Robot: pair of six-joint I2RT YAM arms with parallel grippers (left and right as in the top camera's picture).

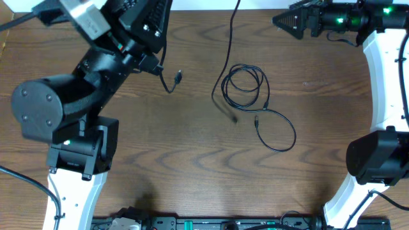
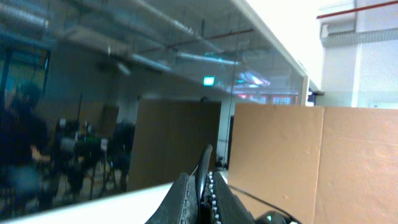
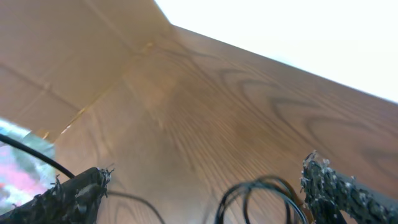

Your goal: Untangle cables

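Overhead, worktop: a brown wood-grain worktop with one arm at each side.
Overhead, coiled cable: the coiled cable, thin and black, lies in loops near the middle of the worktop. One strand runs to the far edge and a wider loop trails toward the near side.
Overhead, short cable: a short cable, black with a small plug, shows just beside the left arm, well apart from the coil.
Overhead, right pincer: the right pincer sits at the far right, tip pointing left.
Left wrist, left pincer: the left pincer has its fingers pressed together and faces cardboard boxes. I cannot tell if it pinches anything.
Right wrist, right pincer: the right pincer is spread wide and holds nothing. Loops of the coiled cable show between its fingers at the bottom edge.
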